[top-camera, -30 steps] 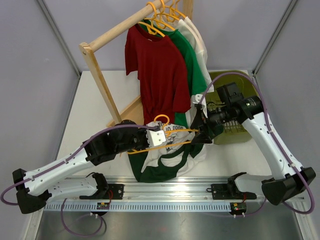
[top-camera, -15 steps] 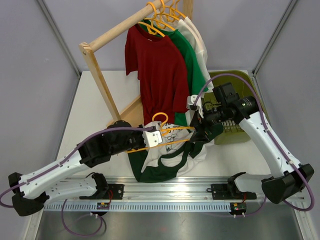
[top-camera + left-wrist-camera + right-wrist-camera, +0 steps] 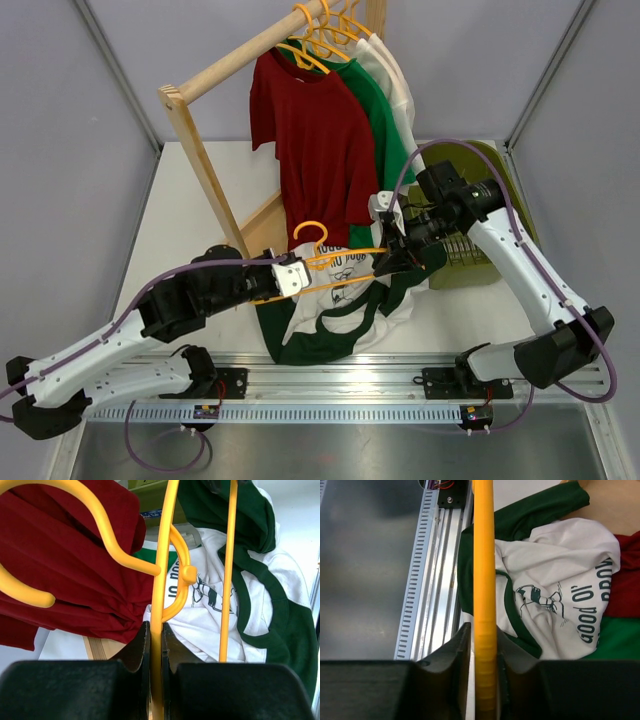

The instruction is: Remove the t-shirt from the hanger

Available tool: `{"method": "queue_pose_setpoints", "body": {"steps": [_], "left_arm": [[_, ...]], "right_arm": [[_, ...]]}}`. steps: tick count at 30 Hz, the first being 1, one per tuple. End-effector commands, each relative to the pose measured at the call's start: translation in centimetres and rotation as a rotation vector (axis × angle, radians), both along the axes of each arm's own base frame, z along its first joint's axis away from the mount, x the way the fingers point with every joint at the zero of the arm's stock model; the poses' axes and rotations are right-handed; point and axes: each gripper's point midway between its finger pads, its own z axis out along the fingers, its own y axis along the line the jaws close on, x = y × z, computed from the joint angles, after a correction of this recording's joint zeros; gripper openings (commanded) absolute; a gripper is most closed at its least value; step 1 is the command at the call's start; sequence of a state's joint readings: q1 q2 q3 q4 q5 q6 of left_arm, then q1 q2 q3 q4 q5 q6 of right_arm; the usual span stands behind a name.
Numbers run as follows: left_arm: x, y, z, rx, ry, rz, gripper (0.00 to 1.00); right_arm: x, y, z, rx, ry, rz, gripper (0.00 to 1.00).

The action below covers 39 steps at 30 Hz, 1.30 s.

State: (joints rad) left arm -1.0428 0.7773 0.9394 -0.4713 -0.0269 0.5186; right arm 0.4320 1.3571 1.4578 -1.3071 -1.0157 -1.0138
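Top external view: hanger (image 3: pixel 340 260) held level above table (image 3: pixel 190 220); left gripper (image 3: pixel 293 275) clamped on its bar beside the hook; right gripper (image 3: pixel 390 262) closing on its opposite end; t-shirt (image 3: pixel 330 315) crumpled on table directly beneath hanger.

The white table (image 3: pixel 180 225) is carrying several items directly on its surface. A wooden rack (image 3: pixel 200 160) is standing on the rear left portion, with its upright post and angled foot resting on the tabletop. An olive-green bin (image 3: pixel 468 270) is sitting at the right side, close to the table's edge. The t-shirt (image 3: pixel 335 315) is lying crumpled at the near centre with its white body uppermost and its dark green sleeve reaching toward a metal rail (image 3: pixel 340 388). That rail is running along the near edge, with a left arm base (image 3: pixel 45 400) and a right arm base (image 3: pixel 560 365) sitting on it.
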Motion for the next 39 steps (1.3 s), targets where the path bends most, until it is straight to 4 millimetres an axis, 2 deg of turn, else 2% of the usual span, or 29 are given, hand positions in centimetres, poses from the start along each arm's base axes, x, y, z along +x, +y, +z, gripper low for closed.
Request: {"method": "queue_pose_setpoints", "body": {"steps": [1,2,4,5,9,11,13,14,15,16,18,20,21,23,25,27,28,30,31,33,34,35,36,37,38,39], "left_arm": [[0.5,-1.1,1.5,-0.055,-0.043,-0.010,0.00],[0.6,-1.1,1.6,-0.055,-0.049,-0.008,0.00],[0.7,-1.0,1.9,-0.063,-0.058,-0.001,0.00],[0.7,-1.0,2.1,-0.071,-0.062,-0.001,0.00],[0.6,-0.9,2.5,-0.103,-0.066,0.004,0.00],[0.6,-0.8,2.9,-0.133,-0.060,0.018,0.00],[1.0,-0.2,3.3,-0.161,-0.051,0.066,0.39],[1.0,0.2,3.8,-0.192,-0.035,0.092,0.64],[1.3,0.9,4.1,-0.207,-0.030,0.140,0.80],[1.2,1.4,4.0,-0.218,0.001,0.165,0.97],[0.9,2.8,5.0,-0.263,0.017,0.207,0.99],[0.0,3.9,4.9,-0.288,0.075,0.222,0.99],[-0.7,4.7,5.6,-0.324,0.087,0.217,0.99],[-1.7,5.7,5.0,-0.347,0.154,0.233,0.99],[-2.6,7.1,4.8,-0.405,0.201,0.256,0.99],[-2.9,8.0,4.5,-0.444,0.221,0.277,0.99],[-3.3,8.5,4.1,-0.482,0.244,0.288,0.99],[-3.4,9.2,3.9,-0.523,0.260,0.312,0.99],[-3.7,9.6,3.7,-0.559,0.280,0.319,0.99],[-3.7,10.1,3.6,-0.587,0.294,0.337,0.99],[-3.9,10.4,3.7,-0.619,0.308,0.341,0.99],[-3.9,10.4,3.4,-0.622,0.317,0.348,0.99],[-4.0,10.4,3.2,-0.630,0.325,0.349,0.99],[-4.0,10.5,3.2,-0.643,0.338,0.353,0.99],[-4.0,10.4,2.8,-0.644,0.345,0.356,0.99],[-4.0,10.4,2.7,-0.646,0.350,0.359,0.99]], "right_arm": [[-2.0,0.4,2.4,0.069,0.043,0.060,0.27],[-2.1,0.3,2.5,0.066,0.046,0.052,0.18],[-2.1,0.2,2.6,0.064,0.038,0.045,0.10],[-2.3,0.1,2.7,0.060,0.040,0.032,0.00],[-1.5,-0.4,3.0,0.033,-0.019,-0.059,0.00],[-1.2,-0.7,3.9,0.033,-0.056,-0.109,0.00],[-0.2,-1.4,4.4,0.005,-0.092,-0.189,0.00],[0.3,-1.9,4.7,-0.001,-0.107,-0.230,0.00],[1.1,-2.5,4.8,-0.020,-0.125,-0.278,0.00],[1.6,-2.8,5.6,-0.009,-0.146,-0.324,0.00],[2.9,-3.9,6.2,-0.031,-0.192,-0.416,0.00],[3.8,-4.3,7.8,-0.009,-0.248,-0.491,0.00],[4.5,-4.8,8.5,-0.013,-0.280,-0.543,0.00],[5.4,-4.8,11.2,0.044,-0.338,-0.597,0.00],[7.2,-4.8,13.8,0.083,-0.373,-0.668,0.00],[8.6,-4.4,15.1,0.103,-0.373,-0.697,0.00],[10.0,-3.7,16.1,0.126,-0.361,-0.710,0.00],[11.6,-2.7,17.2,0.159,-0.350,-0.727,0.00],[12.8,-1.3,18.2,0.192,-0.345,-0.725,0.00],[14.2,-0.1,19.5,0.219,-0.354,-0.739,0.00],[15.6,0.9,20.7,0.243,-0.357,-0.748,0.00],[15.7,2.0,21.4,0.256,-0.360,-0.740,0.00],[16.8,3.0,22.4,0.277,-0.364,-0.743,0.00],[17.2,3.6,22.8,0.284,-0.371,-0.748,0.00],[17.2,5.0,23.0,0.290,-0.371,-0.733,0.00],[17.5,5.1,24.7,0.324,-0.403,-0.755,0.00]]}}
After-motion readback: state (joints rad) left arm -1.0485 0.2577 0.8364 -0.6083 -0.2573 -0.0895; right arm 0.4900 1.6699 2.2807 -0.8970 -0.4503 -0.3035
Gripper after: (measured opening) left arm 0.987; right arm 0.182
